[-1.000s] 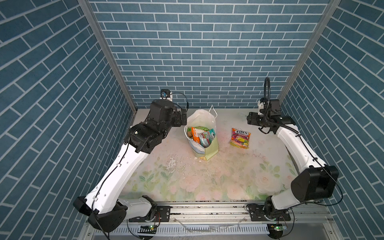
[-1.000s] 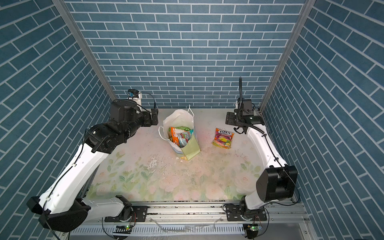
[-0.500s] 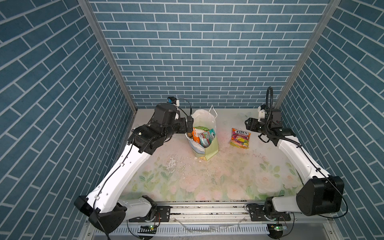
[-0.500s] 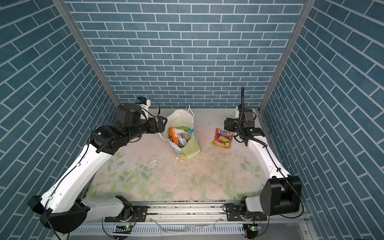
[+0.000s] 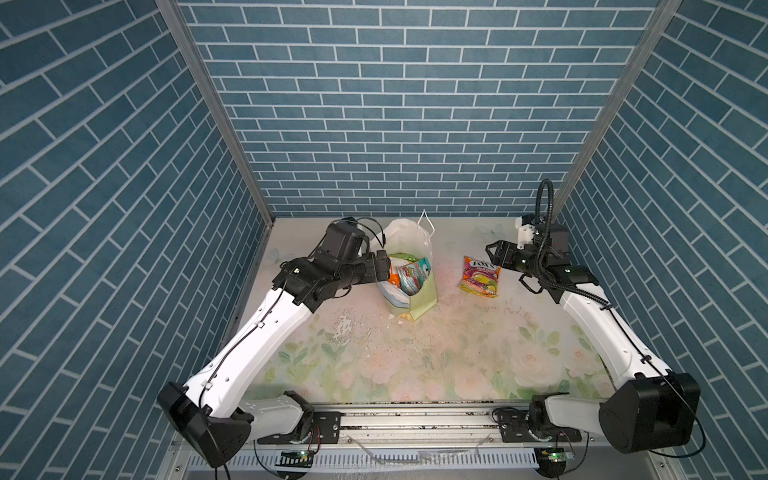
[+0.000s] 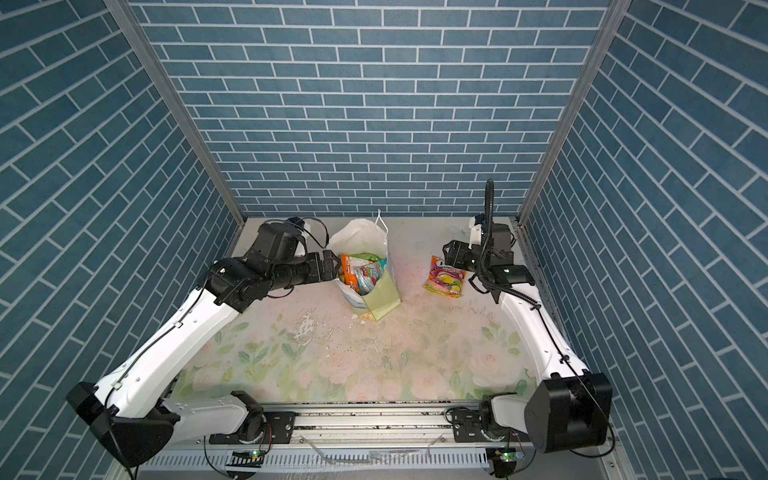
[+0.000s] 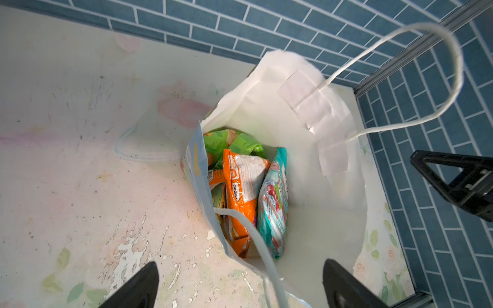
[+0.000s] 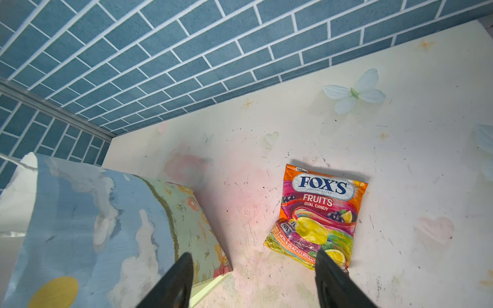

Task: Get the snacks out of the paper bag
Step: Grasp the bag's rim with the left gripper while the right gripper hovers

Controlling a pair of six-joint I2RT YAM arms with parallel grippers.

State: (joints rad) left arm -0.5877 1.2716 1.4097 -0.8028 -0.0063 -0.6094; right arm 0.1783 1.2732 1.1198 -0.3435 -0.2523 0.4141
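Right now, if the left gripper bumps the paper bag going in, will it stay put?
Probably not firmly. The paper bag looks thin and creased, its rim bowed, so the wall would likely buckle. It holds only small snacks, so it seems light and may slide or tip.
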